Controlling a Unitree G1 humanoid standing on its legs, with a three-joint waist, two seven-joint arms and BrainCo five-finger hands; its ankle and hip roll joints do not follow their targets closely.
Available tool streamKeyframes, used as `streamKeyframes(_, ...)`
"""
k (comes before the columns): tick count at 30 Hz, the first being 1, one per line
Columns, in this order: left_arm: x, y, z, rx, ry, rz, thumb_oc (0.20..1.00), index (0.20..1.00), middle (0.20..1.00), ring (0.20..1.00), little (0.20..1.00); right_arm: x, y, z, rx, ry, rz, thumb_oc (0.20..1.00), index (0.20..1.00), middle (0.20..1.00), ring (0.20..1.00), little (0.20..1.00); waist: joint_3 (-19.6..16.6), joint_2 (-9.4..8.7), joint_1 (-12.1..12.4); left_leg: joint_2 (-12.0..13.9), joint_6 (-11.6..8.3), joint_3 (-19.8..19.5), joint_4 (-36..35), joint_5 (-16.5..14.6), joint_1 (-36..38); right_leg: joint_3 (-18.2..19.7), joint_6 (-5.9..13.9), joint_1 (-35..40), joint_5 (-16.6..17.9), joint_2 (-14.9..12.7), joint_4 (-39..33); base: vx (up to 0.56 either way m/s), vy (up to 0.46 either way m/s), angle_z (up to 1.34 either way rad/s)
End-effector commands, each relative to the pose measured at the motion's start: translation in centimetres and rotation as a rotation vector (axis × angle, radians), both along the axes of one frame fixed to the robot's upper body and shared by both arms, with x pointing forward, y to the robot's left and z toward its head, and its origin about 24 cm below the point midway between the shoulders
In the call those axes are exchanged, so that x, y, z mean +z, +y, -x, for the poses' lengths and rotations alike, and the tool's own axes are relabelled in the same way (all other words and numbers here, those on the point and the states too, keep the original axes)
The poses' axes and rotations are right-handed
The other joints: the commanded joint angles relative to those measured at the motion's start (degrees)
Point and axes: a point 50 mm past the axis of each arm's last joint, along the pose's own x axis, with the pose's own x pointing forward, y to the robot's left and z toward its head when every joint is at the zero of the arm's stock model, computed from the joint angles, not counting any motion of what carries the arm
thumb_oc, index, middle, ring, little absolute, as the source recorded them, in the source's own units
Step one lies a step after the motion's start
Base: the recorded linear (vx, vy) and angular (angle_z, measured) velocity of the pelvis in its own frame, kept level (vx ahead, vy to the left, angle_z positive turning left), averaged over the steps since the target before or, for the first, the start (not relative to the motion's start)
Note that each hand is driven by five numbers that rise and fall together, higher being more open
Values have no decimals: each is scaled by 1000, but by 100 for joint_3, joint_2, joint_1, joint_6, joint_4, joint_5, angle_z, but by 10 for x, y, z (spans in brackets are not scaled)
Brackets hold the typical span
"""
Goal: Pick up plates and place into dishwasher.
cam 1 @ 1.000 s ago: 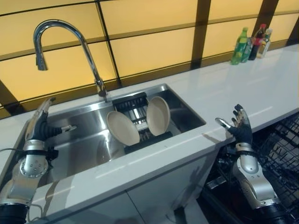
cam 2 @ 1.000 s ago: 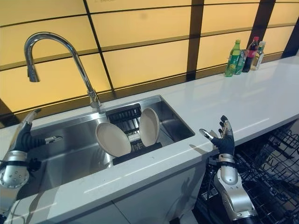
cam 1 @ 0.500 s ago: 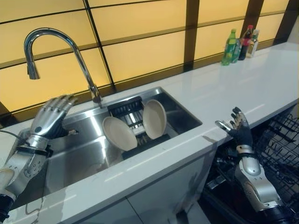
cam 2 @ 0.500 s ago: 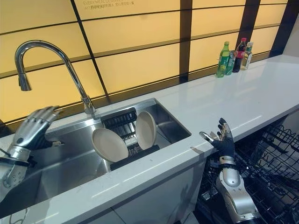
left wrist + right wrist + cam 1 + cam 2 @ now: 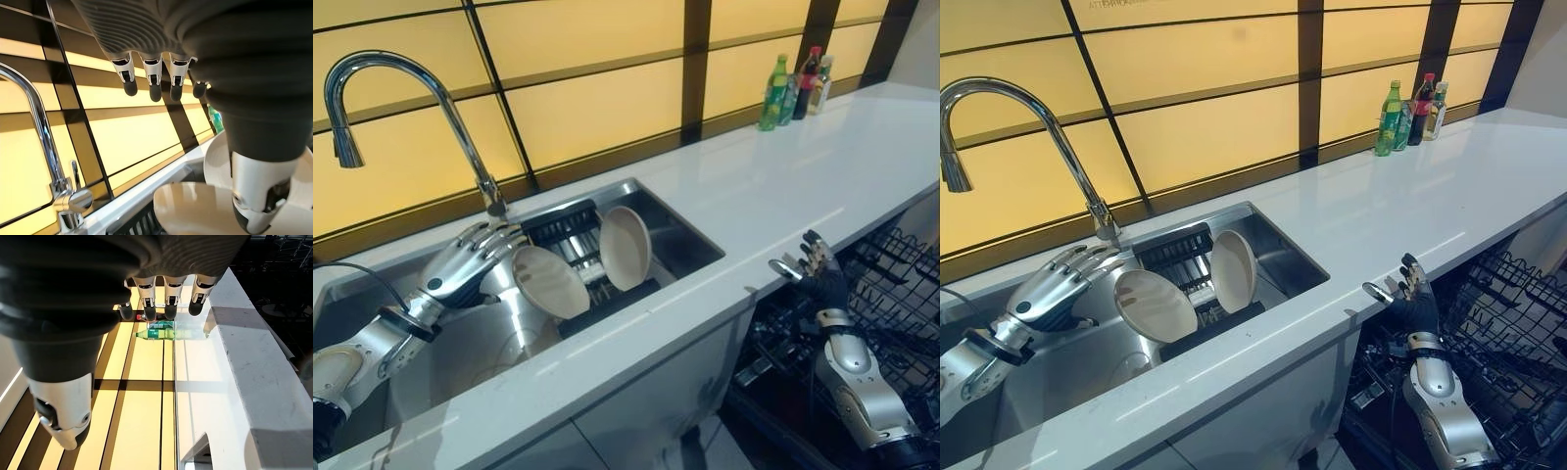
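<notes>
Now, in the left eye view I see two cream plates standing on edge in a black rack point(image 5: 582, 257) inside the steel sink point(image 5: 690, 238). The near plate point(image 5: 549, 283) leans with its face tilted up toward me; the far plate point(image 5: 625, 248) stands more upright just behind it, on the side toward the bottles. My left hand point(image 5: 462, 266) reaches over the sink from the left, back of the hand up, fingers spread and nearly straight, their tips just beside the near plate's rim; I cannot tell whether they touch it. My right hand point(image 5: 821, 281) is held upright off the front edge of the white counter point(image 5: 803, 176), above the dishwasher rack point(image 5: 896, 284), fingers spread and holding nothing.

In the right eye view the tap point(image 5: 1009, 108) arches over the back of the sink, and a group of bottles point(image 5: 1408, 113) stands at the far end of the counter against the yellow wall.

In the left wrist view the fingers point(image 5: 152, 82) hang straight and apart above the near plate, with the thumb point(image 5: 257, 196) low in front of both plates; nothing is pinched.

In the right wrist view the fingers point(image 5: 170, 298) point along the counter's edge toward the bottles, loosely spread, with the thumb point(image 5: 66, 418) well apart from them.
</notes>
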Motion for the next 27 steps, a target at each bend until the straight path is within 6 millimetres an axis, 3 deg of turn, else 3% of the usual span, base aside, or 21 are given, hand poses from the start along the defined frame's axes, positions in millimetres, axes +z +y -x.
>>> streamKeyframes(1, 33, 3, -15, -3, -175, -55, 1000, 1000, 1000, 1000, 1000, 26, -9, -7, 6, -119, 36, 1000, 1000, 1000, 1000, 1000, -122, -127, -133, -189, 198, 28, 320, -383, -402, 40, 503, -327, -361, -499, 238, 41, 49, -1)
streamKeyframes(7, 22, -8, -24, -22, -178, -64, 1000, 1000, 1000, 1000, 1000, 28, -11, -9, 4, -123, 43, 1000, 1000, 1000, 1000, 1000, 22, -142, -261, -217, 239, 72, 374, -421, -467, 186, 560, -522, -341, -538, 389, 20, 47, -4)
streamKeyframes(13, 4, -24, -28, -89, -57, -116, 1000, 1000, 1000, 1000, 1000, 34, -15, -11, 1, -145, 63, 1000, 1000, 1000, 1000, 1000, 227, -109, -392, -266, 292, 139, 416, -424, -585, 361, 629, -699, -295, -574, 475, -4, 51, -11)
streamKeyframes(27, -25, -20, -27, -31, 136, -120, 1000, 1000, 1000, 1000, 1000, 38, -21, -11, 13, -150, 99, 1000, 1000, 1000, 1000, 1000, 525, -97, -516, -338, 342, 163, 472, -342, -718, 535, 726, -758, -240, -615, 503, 24, 32, -7)
